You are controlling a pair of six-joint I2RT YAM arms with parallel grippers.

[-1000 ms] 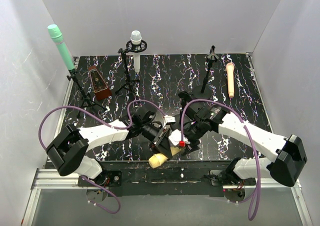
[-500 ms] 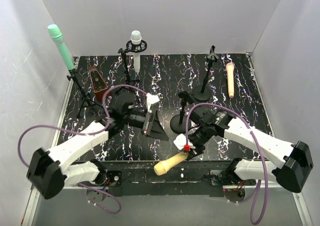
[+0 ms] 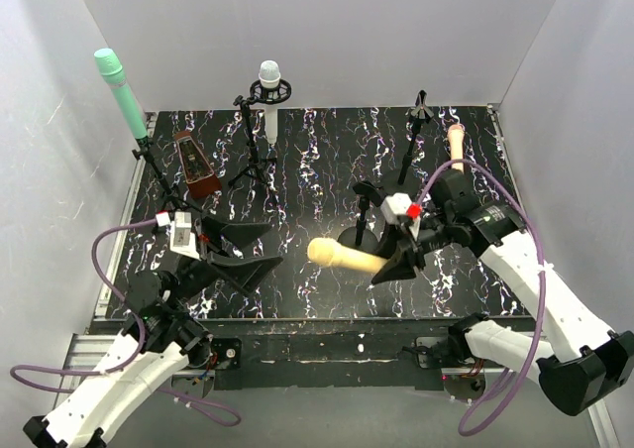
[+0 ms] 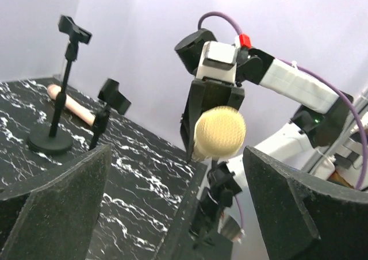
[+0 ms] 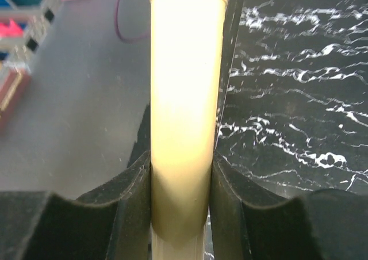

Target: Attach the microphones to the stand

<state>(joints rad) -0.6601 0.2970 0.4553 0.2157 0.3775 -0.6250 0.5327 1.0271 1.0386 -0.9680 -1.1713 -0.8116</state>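
My right gripper (image 3: 388,262) is shut on the handle of the yellow microphone (image 3: 342,257), which it holds level above the table with its head pointing left. The right wrist view shows both pads pressed on the yellow microphone (image 5: 183,99). The short round-based stand (image 3: 361,232) is just behind it. My left gripper (image 3: 274,245) is open and holds nothing, off to the left. Its camera sees the yellow microphone's head (image 4: 219,133) straight ahead. The mint green microphone (image 3: 121,93) and the white microphone (image 3: 269,89) sit on stands. The pink microphone (image 3: 456,149) lies at the back right.
A tall stand (image 3: 414,136) with nothing in its clip rises beside the pink microphone. A brown wedge-shaped object (image 3: 195,164) stands at the back left, next to the tripod legs (image 3: 168,198). White walls close off three sides.
My left gripper let go of the yellow microphone, opened wide and drew back to the left. My right arm carried the microphone from the front edge up toward the middle of the table.
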